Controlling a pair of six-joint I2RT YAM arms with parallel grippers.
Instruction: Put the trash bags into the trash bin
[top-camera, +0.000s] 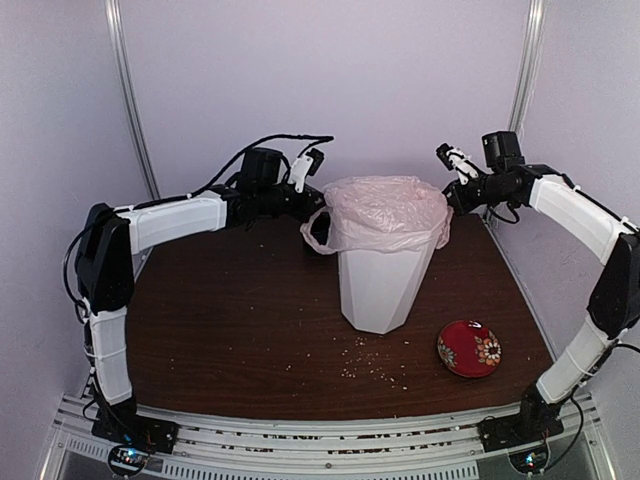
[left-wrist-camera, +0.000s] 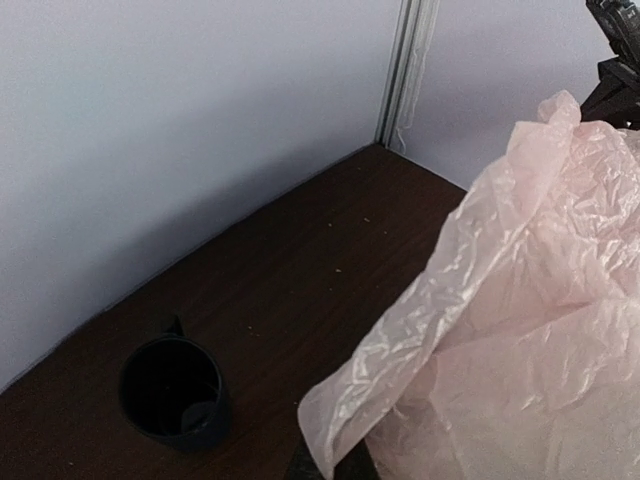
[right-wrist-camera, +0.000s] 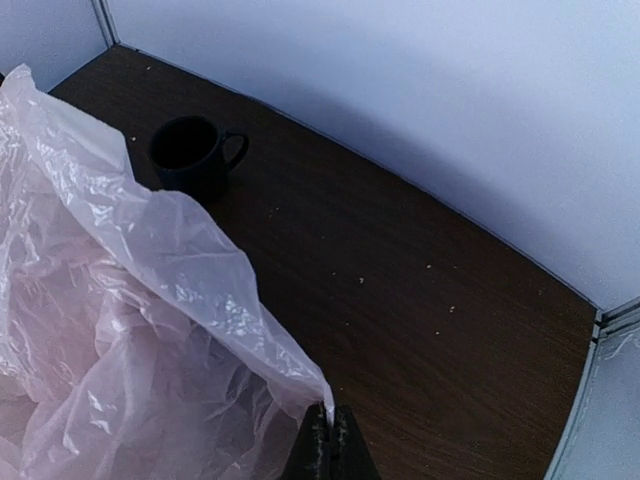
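Note:
The pale pink trash bag (top-camera: 385, 212) is draped over the top of the tall white trash bin (top-camera: 380, 290) in the middle of the table, with one handle loop hanging at its left. My left gripper (top-camera: 308, 204) is at the bag's left edge. In the left wrist view the bag (left-wrist-camera: 520, 300) covers most of the fingers, and its edge runs down between the dark tips of the gripper (left-wrist-camera: 335, 466). My right gripper (top-camera: 450, 196) is at the bag's right edge. In the right wrist view it (right-wrist-camera: 332, 446) is shut on a corner of the bag (right-wrist-camera: 130, 300).
A small dark blue cup (left-wrist-camera: 172, 392) stands on the table behind the bin, near the back wall; it also shows in the right wrist view (right-wrist-camera: 190, 155). A red patterned dish (top-camera: 469, 348) lies at the front right. Crumbs lie in front of the bin.

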